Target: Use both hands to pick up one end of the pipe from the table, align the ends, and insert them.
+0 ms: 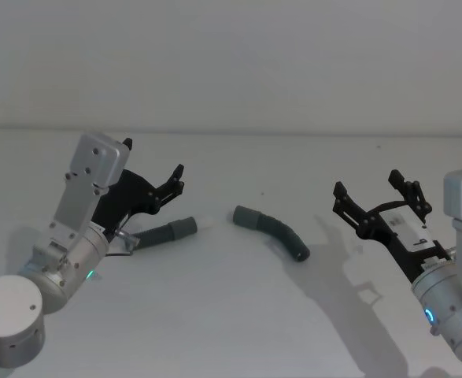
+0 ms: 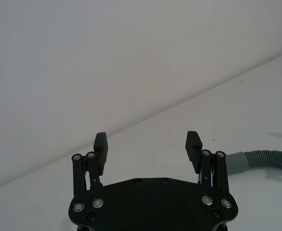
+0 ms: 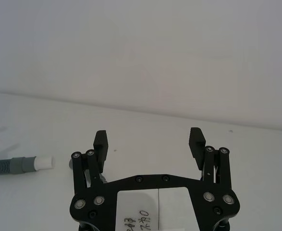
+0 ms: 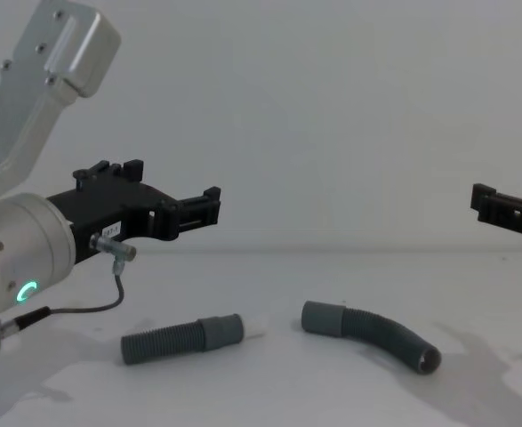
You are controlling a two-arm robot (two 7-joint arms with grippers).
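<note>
Wide white table (image 1: pixel 215 331), and both pipe pieces are lying flat on it, nothing lifted. The left arm (image 1: pixel 65 236) comes in from the near left with a green ring glowing on its body. The right arm (image 1: pixel 451 303) comes in from the near right.

The left gripper (image 1: pixel 177 179) hangs in the air above the table, pointing right and far. Its two black fingers are spread wide with nothing between them. In the head view it sits just above and behind the left piece, and the chest view shows clear air between them.

Over on the right, the right gripper (image 1: pixel 368 187) is also held up off the table. Its fingers are fully apart and empty, and it is well clear of the curved piece.

Now the pipe. The straight piece (image 4: pixel 176 341) lies left of centre, its smooth cuff pointing right. The curved piece (image 4: pixel 376 331) lies right of centre, arching away to the right. The two are near each other but apart.

The white tip (image 4: pixel 256 327) pokes out past the straight piece's cuff. It faces the curved piece's grey cuff (image 4: pixel 323 318) across a small gap of bare table.
</note>
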